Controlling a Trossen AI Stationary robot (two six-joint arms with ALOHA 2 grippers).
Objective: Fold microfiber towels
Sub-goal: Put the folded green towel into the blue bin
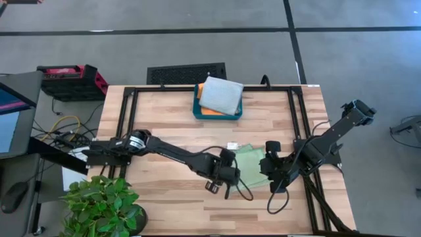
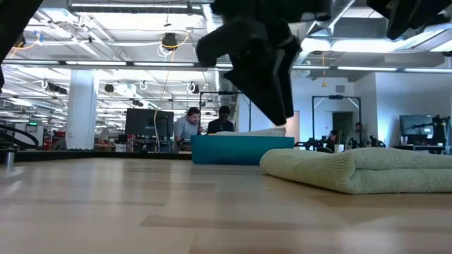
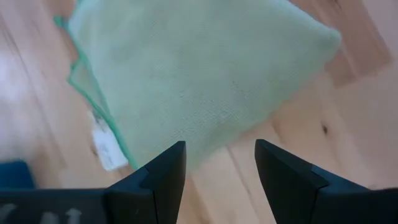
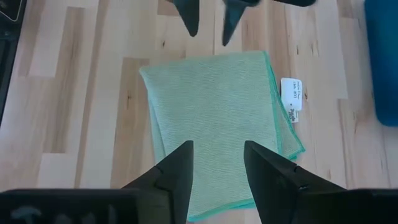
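A light green towel [image 1: 252, 162] lies folded flat on the table right of centre, and it also shows in the low view [image 2: 360, 169]. Its white label [image 4: 291, 93] sticks out at one edge. My left gripper [image 3: 219, 155] is open, hovering just off the towel's left edge [image 1: 230, 178]. My right gripper [image 4: 217, 155] is open above the towel's right part [image 1: 268, 172]. A pale grey towel [image 1: 221, 95] lies folded on an orange one [image 1: 200, 89] in the teal tray [image 1: 197, 112] at the far middle. A second grey towel is not in view.
A potted plant [image 1: 102, 204] stands at the near left corner. A black frame [image 1: 125, 118] runs round the tabletop. A monitor [image 1: 13, 118] and cables lie off the left side. People [image 2: 187, 127] sit in the room far behind the table.
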